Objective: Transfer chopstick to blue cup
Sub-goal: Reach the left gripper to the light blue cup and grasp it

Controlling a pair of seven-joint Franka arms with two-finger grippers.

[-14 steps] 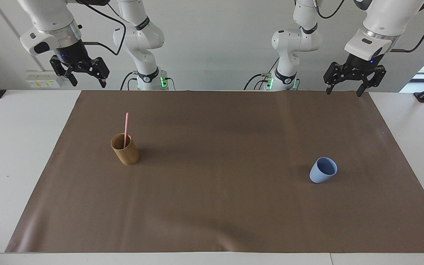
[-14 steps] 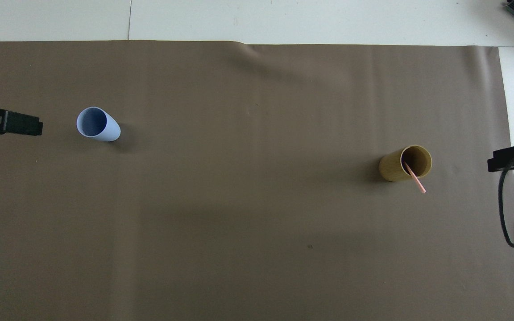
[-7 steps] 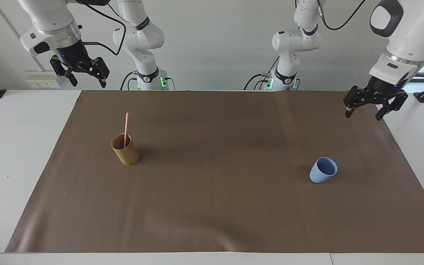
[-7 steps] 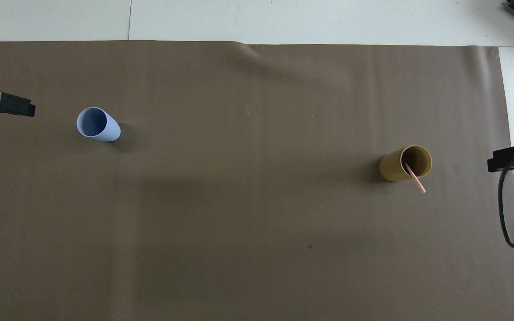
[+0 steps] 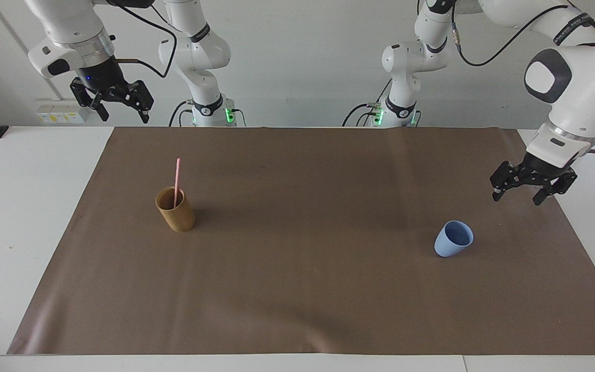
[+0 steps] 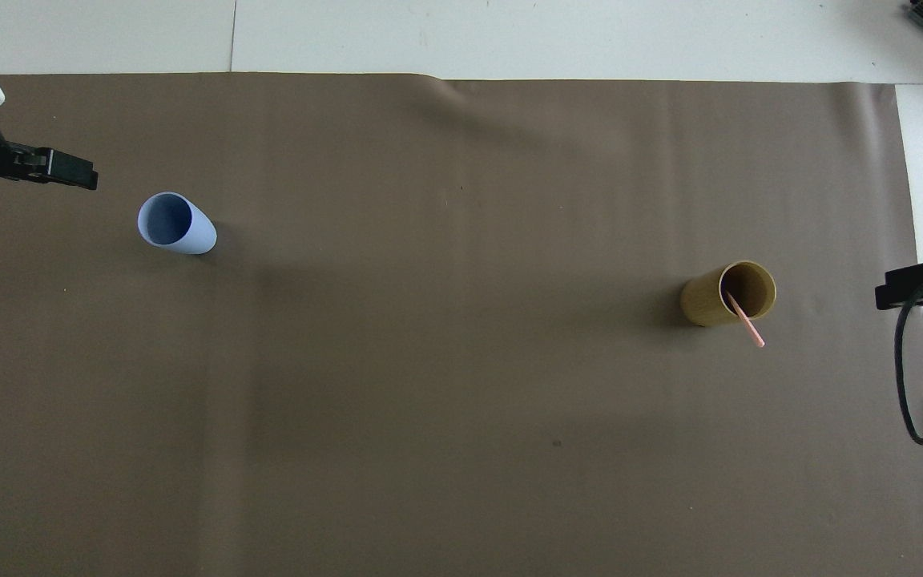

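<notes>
Hovering my left gripper (image 5: pixel 517 194), fingers open, near the cup (image 5: pixel 453 238) at the table's left-arm end; right gripper (image 5: pixel 120 110) waits w/ fingers open; chopstick (image 5: pixel 176 182) in brown cup (image 5: pixel 175 210).

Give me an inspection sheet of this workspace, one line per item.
Surface: brown mat on a white table.
Job's things: chopstick stands in the brown cup, toward the right arm's end; blue cup empty, upright, toward the left arm's end.
Clutter: nothing seen.
Hands: left hand open, empty, over the mat's edge beside the blue cup; right hand open, empty, raised at the table's right-arm end, waiting.
Cables: black cable on the right arm, off the mat.
Surroundings: wall socket strip.
</notes>
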